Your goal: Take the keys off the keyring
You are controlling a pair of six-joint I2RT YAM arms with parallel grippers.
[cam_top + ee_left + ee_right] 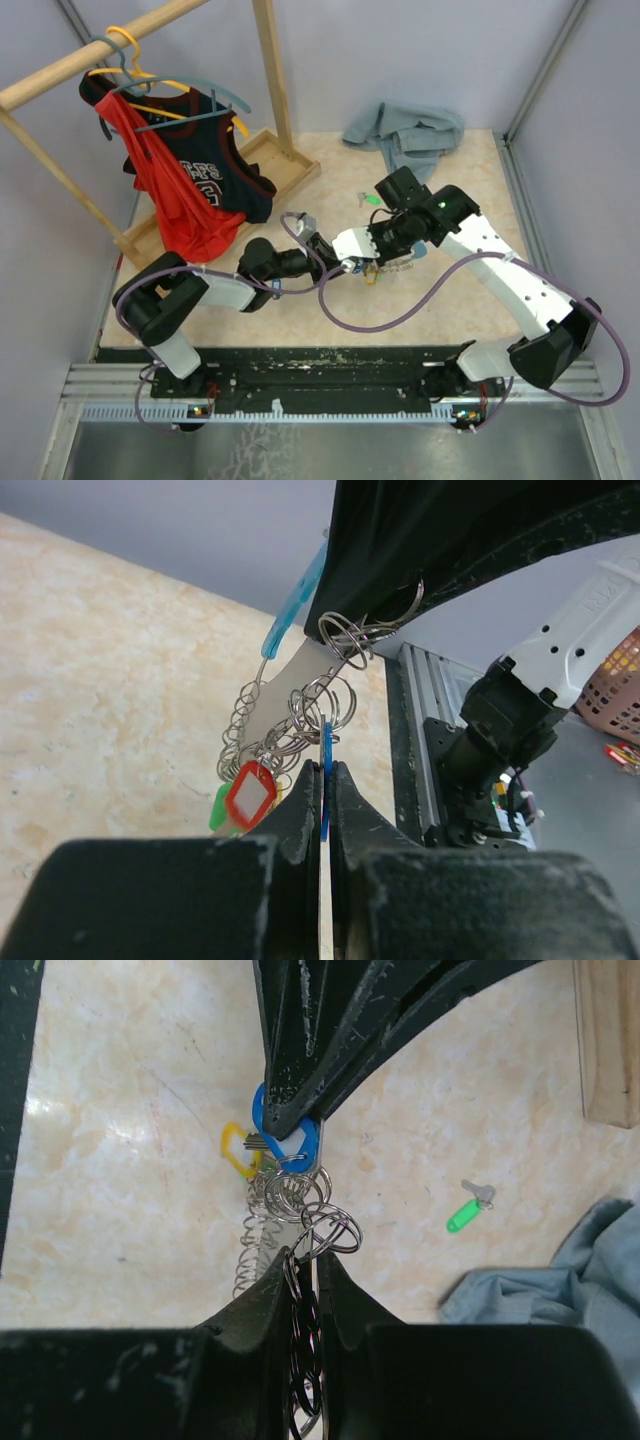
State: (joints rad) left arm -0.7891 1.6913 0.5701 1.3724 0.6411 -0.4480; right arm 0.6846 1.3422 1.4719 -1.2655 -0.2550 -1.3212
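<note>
The left jaws are clenching flat on the blue tag (325,780), and the right jaws are pinching a loop of the keyring (335,1232). The bunch of keys (250,792) is hanging between the two pairs, above the worktop (100,680). A green-tagged key (468,1210) is lying well aside of the right jaws. The blue one seems next: the left jaws should be following the coil's turn while the right are bracing, not tugging straight.
</note>
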